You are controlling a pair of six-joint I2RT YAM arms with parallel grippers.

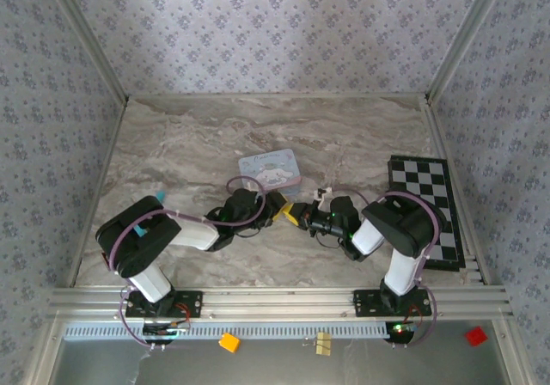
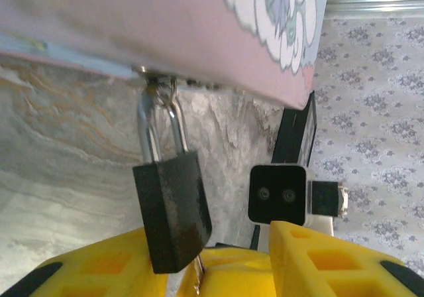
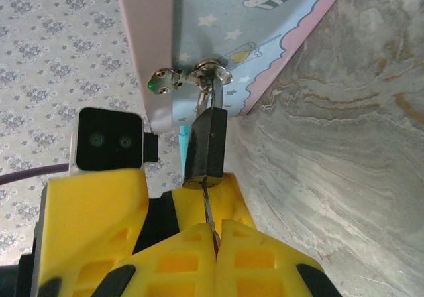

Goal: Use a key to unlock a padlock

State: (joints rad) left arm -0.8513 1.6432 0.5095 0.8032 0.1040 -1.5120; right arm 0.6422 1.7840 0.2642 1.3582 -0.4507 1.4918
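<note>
Padlock (image 2: 173, 217), black with a silver shackle, is hooked through the clasp on the edge of the light-blue tin (image 3: 265, 18), which lies on the marbled bench (image 3: 344, 144). Its bottom end reaches in between the yellow fingers of the left hand (image 2: 215, 247), which is spread open, with a clear gap on one side of the lock's body. The right hand (image 3: 215, 236) sits just beyond that end, its fingers pressed together on the key (image 3: 207, 204), whose thin blade runs straight to the padlock's bottom face.

The marbled table (image 1: 180, 144) carries a light-blue cartoon tin (image 1: 271, 167) mid-surface and a checkerboard (image 1: 427, 206) at its right edge.
</note>
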